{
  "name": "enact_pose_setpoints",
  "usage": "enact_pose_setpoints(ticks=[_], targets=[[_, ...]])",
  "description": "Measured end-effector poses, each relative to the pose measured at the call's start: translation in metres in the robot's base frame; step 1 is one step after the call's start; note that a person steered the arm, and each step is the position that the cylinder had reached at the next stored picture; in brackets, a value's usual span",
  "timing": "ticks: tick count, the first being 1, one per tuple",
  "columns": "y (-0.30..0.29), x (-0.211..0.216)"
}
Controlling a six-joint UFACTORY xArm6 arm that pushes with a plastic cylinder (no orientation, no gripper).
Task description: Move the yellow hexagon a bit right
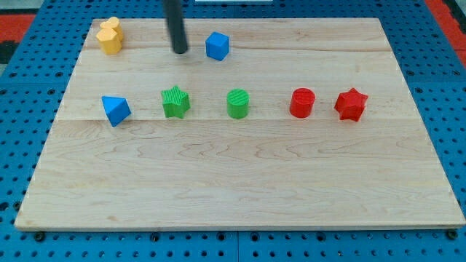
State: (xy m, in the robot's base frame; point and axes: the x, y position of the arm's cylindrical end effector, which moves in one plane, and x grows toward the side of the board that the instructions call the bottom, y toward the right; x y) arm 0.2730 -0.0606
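Observation:
Two yellow blocks stand pressed together at the board's top left; the lower, nearer one looks like the yellow hexagon (110, 42), with another yellow block (110, 26) just above it whose shape I cannot make out. My tip (179, 52) comes down from the view's top and rests on the board about a hand's width right of the yellow blocks, not touching them. A blue cube (217, 46) sits just right of my tip, apart from it.
A row crosses the board's middle: blue triangle (115, 110), green star (175, 102), green cylinder (238, 103), red cylinder (302, 102), red star (351, 104). The wooden board (240, 182) lies on a blue pegboard; its left edge is close to the yellow blocks.

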Motion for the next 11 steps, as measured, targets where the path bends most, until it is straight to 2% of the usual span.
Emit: enact_pose_setpoints(ticks=[1, 2, 3, 4, 6, 9, 11], targets=[[0.039, -0.004], [-0.113, 0.034], [-0.243, 0.025], [-0.244, 0.023], [-0.232, -0.015], [-0.106, -0.004], [-0.075, 0.004]])
